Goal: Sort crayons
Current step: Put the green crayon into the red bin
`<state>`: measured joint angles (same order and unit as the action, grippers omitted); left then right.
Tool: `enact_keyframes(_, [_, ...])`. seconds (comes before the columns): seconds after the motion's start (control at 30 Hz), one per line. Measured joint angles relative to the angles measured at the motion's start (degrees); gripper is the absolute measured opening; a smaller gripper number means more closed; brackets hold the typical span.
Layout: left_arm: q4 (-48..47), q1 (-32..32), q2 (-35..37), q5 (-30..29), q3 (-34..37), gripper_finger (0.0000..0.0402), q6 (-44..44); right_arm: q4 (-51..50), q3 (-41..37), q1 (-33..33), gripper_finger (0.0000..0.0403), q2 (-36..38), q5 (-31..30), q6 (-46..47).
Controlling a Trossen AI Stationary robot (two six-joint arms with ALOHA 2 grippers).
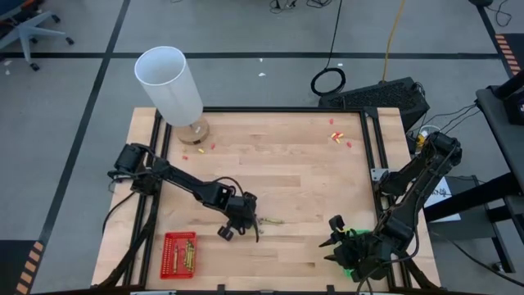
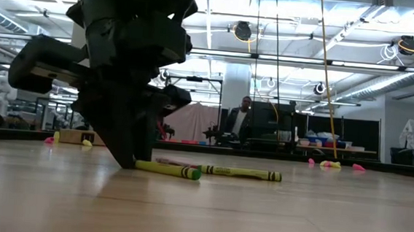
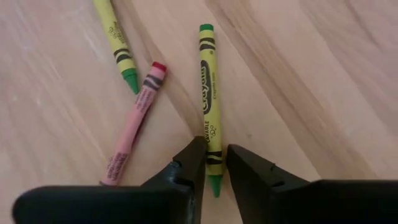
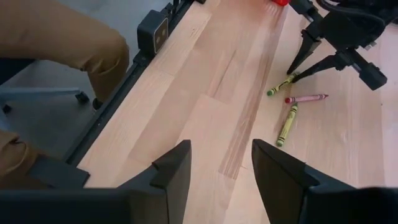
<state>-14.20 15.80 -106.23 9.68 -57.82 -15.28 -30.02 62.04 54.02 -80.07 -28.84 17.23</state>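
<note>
Sorting in progress. My light wooden plank table [image 1: 278,176] stands on a grey floor in an open workshop, where a person sits behind monitors. A tall white cylinder [image 1: 170,84] stands at its far left corner. The red rectangular tray [image 1: 179,255], near the front edge, already holds a row of crayons. Three paper-wrapped wax crayons [image 4: 292,102] remain loose mid-table: two yellow-green, one pink. My left gripper [image 3: 215,163] is closing around one yellow-green crayon [image 3: 209,102]; my right gripper [image 4: 221,163] waits open at the front right
</note>
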Motion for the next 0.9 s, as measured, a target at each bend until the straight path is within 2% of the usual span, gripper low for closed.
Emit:
enact_keyframes(0.33, [0.6, 0.1, -1.4, 0.3, -0.1, 0.0009, 7.2, 0.0, 0.0, 0.0, 0.0153, 0.0, 0.1, 2.3])
enact_keyframes(0.6, [0.4, 0.4, 0.3, -0.2, 0.0, 0.0004, 11.8, 0.0, 0.0, 0.0, 0.0153, 0.0, 0.1, 2.7])
enact_keyframes(0.9, [-0.4, 2.1, 4.5, -2.8, 0.2, 0.0003, 12.2, 0.0, 0.0, 0.0, 0.0153, 0.0, 0.0, 2.7])
